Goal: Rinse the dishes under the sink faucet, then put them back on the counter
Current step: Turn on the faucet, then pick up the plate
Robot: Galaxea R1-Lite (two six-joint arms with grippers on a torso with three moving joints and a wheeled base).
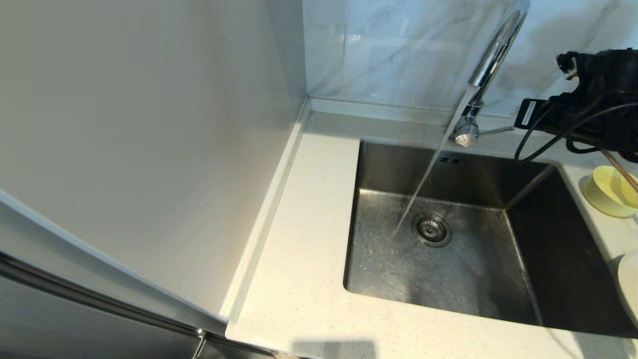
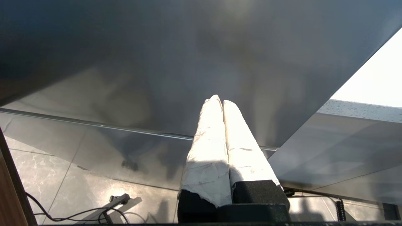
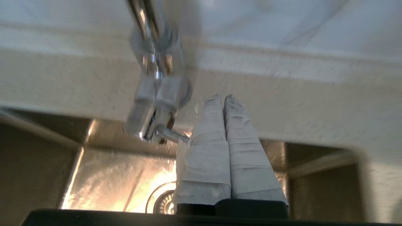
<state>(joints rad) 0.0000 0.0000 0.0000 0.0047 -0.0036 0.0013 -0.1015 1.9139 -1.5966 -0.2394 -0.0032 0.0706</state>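
Water is running from the faucet [image 1: 493,55] in a slanted stream into the sink [image 1: 448,279], landing just left of the round drain strainer [image 1: 431,229]. The right gripper [image 3: 223,97] hangs over the back edge of the sink, its taped fingers [image 3: 207,150] pressed together with nothing between them, tips just beside the faucet's base and its thin side lever [image 1: 496,131]. From the head view only the dark bulk of that right arm [image 1: 598,99] shows, up at the right above the desk [image 1: 299,279].

The dishes all sit on the desk to the right of the sink, apart from the gripper. The small pale-yellow bowl [image 1: 610,191] stands upright near the sink's back right corner, with the brown chopsticks [image 1: 620,172] sticking out of it; their upper ends vanish behind the arm. The cream plate [image 1: 629,289] is further forward, cut off by the frame edge so only a sliver shows.

The left gripper [image 2: 220,100] is parked low beside a grey cabinet panel [image 2: 188,62], its white-wrapped fingers together and empty, above a tiled floor [image 2: 78,194].
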